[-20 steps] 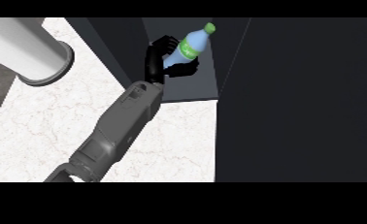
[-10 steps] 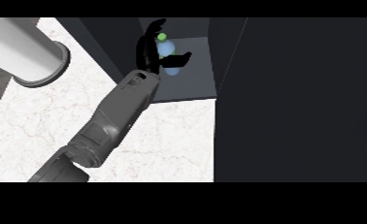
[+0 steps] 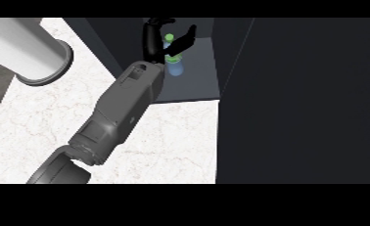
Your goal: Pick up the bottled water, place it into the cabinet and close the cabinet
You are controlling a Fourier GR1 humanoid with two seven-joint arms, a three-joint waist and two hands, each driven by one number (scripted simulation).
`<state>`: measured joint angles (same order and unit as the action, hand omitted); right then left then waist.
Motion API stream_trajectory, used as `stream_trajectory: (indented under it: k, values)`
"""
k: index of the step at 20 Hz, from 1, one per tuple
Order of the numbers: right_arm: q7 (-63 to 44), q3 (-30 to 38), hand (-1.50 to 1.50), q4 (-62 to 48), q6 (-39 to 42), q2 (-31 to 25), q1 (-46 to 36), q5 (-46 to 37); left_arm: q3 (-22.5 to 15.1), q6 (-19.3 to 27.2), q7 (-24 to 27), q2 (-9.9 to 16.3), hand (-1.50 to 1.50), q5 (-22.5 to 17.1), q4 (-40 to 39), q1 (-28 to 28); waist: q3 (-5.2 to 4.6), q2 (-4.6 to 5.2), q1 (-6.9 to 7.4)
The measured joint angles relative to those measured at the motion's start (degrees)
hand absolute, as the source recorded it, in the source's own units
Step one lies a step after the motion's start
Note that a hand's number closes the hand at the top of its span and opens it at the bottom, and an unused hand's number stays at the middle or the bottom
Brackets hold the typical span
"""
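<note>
The water bottle [image 3: 175, 67], clear blue with a green cap, stands upright on the floor of the dark cabinet [image 3: 195, 85] at the top middle of the head view. My left hand [image 3: 151, 44] reaches into the cabinet around the bottle's top. Its thumb is to the right of the cap and its straightened fingers [image 3: 184, 39] are at the upper left, so the hand is open. My thumb hides part of the bottle's middle. The right hand does not show.
The cabinet's dark door [image 3: 303, 98] fills the right side of the view, swung open. A large white cylinder [image 3: 29, 49] sits at the upper left on the marble counter [image 3: 173, 142].
The left hand carried the tilted bottle deeper into the cabinet and set it upright. Its fingers, curled round the bottle before, have spread apart.
</note>
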<state>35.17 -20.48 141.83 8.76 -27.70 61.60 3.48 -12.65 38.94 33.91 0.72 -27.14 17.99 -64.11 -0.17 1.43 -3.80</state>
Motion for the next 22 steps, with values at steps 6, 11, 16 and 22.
stream_trajectory:
  k: [6, 11, 16, 22]
  values:
    - [-0.05, -0.96, -1.5, 0.21, 0.48, 0.21, 0.43, -0.15, 2.27, -9.77, 3.95, -0.54, 1.5, -3.7, 2.93, 0.69, 0.06, -0.55, 0.48]
    - [-1.25, -2.24, -1.5, 0.83, 0.21, 0.23, 0.49, -0.48, -0.78, -11.95, 4.56, -0.66, 1.5, -7.26, 6.81, 3.44, 0.09, -1.06, 0.82]
    - [-1.58, -3.59, -1.5, 0.95, -0.47, 0.34, 0.87, -0.91, -6.33, -16.85, 2.33, -0.7, 1.5, -11.85, 14.54, 8.58, 0.07, -1.55, 1.29]
    - [-2.35, -5.81, -1.5, 0.98, -2.21, 0.95, 0.62, -1.51, -15.81, -21.87, 1.08, -0.72, -1.5, -17.04, 27.42, 20.02, 0.04, -1.92, 2.66]
